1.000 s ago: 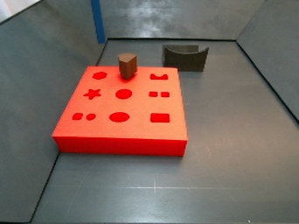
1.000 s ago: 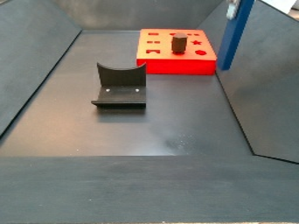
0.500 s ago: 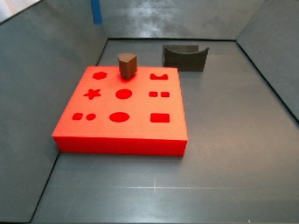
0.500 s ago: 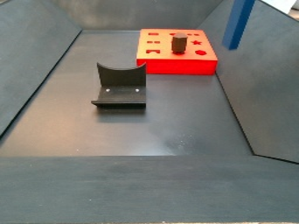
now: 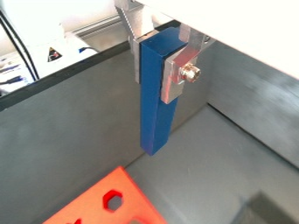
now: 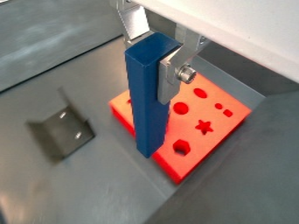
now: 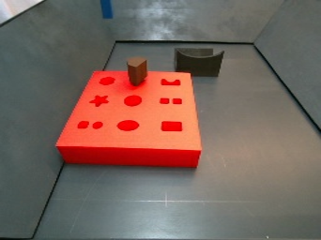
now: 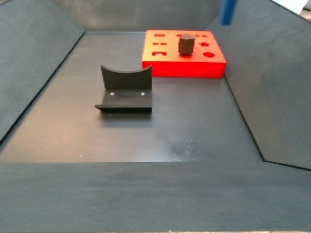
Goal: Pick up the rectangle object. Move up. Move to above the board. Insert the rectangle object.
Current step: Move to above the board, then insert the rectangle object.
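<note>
In a wrist view the gripper (image 5: 156, 54) is shut: its own blue finger, bolted to a silver bracket, hangs upright above the grey floor, with only a corner of the board (image 5: 107, 205) showing beneath. In a wrist view from another side the closed gripper (image 6: 155, 59) shows the same blue finger, whose lower end stands in front of the board (image 6: 187, 118), while the dark arch piece (image 6: 61, 133) lies apart on the floor; whether the finger is above the board I cannot tell. In a side view only the low end of the finger (image 7: 107, 8) shows at the top edge, the rest of the gripper is cut off, and the board (image 7: 131, 112) carries a brown block (image 7: 135, 70), with the arch piece (image 7: 200, 60) behind. In a side view the finger (image 8: 230, 10) is again cut at the top edge, beside the board (image 8: 184, 54); the arch piece (image 8: 124, 88) lies nearer.
</note>
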